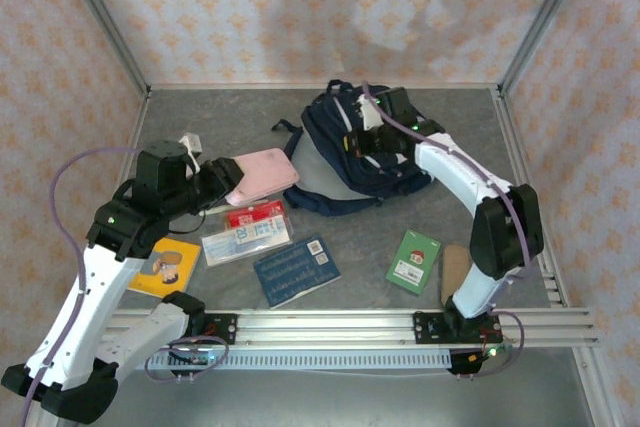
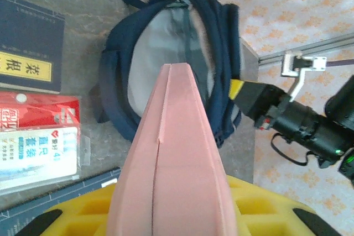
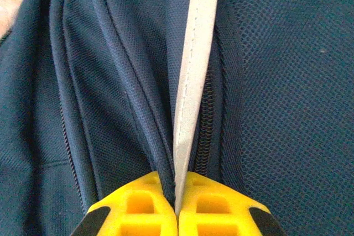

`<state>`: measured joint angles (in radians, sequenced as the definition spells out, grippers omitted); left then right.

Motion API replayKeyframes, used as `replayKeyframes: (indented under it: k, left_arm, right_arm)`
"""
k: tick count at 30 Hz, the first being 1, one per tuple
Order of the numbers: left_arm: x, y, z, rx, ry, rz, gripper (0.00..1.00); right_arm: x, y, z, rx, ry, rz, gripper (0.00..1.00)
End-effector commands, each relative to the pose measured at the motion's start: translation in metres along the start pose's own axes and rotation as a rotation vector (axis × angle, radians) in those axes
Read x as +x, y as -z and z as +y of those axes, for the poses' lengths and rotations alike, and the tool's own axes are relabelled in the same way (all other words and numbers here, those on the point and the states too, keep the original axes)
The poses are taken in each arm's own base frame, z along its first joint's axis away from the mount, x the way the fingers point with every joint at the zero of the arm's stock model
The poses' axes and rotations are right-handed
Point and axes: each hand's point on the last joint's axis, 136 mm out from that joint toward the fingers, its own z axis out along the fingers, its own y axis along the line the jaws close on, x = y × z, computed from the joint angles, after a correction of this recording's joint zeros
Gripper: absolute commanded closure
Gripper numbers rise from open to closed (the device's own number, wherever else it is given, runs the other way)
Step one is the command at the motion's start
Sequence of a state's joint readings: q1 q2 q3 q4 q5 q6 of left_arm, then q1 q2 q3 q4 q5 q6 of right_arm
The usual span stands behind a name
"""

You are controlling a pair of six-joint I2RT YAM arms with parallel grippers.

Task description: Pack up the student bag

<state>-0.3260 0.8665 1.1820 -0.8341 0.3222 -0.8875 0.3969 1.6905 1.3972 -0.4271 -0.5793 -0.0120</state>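
Observation:
The student bag (image 1: 350, 162), navy blue, lies at the back middle of the table. In the left wrist view the student bag (image 2: 166, 53) gapes open with a light grey lining. My left gripper (image 1: 225, 182) is shut on a pink pencil case (image 1: 265, 172), held just left of the bag. The pink pencil case (image 2: 171, 164) points at the opening and hides the gap between the yellow fingers (image 2: 260, 203). My right gripper (image 1: 375, 132) sits on the bag's top. Close up, the right gripper (image 3: 177, 205) is shut on a grey trim strip (image 3: 191, 81) beside the zip of the student bag (image 3: 276, 81).
On the table in front lie a red pack (image 1: 255, 215), a clear packet (image 1: 245, 240), a dark blue book (image 1: 295, 272), a green box (image 1: 414, 261), a yellow booklet (image 1: 165, 267) and a tan object (image 1: 455, 272). A metal rail (image 1: 400, 325) runs along the near edge.

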Motion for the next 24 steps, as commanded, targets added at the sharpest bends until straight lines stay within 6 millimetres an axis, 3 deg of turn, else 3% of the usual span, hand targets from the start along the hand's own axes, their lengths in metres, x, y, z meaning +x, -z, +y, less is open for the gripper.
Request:
replayKeyframes:
  k: [1, 7, 13, 18, 24]
  left_arm:
    - [-0.015, 0.001, 0.002, -0.032, -0.029, -0.063, 0.82]
    - [-0.016, -0.032, 0.000, -0.017, -0.038, -0.039, 0.84]
    - [-0.017, -0.078, -0.006, 0.013, -0.057, 0.013, 0.84]
    - [-0.011, -0.119, -0.024, 0.125, -0.034, 0.089, 0.83]
    - [-0.004, -0.154, -0.049, 0.256, 0.010, 0.151, 0.84]
  right_arm:
    - [-0.027, 0.039, 0.041, -0.207, -0.066, -0.061, 1.00]
    - [-0.023, 0.063, 0.073, -0.409, 0.002, -0.052, 1.00]
    - [-0.011, 0.083, 0.088, -0.483, 0.082, -0.045, 1.00]
    - [-0.003, 0.099, 0.099, -0.548, 0.159, -0.025, 1.00]
    - [-0.016, 0.110, 0.102, -0.593, 0.152, -0.060, 1.00]
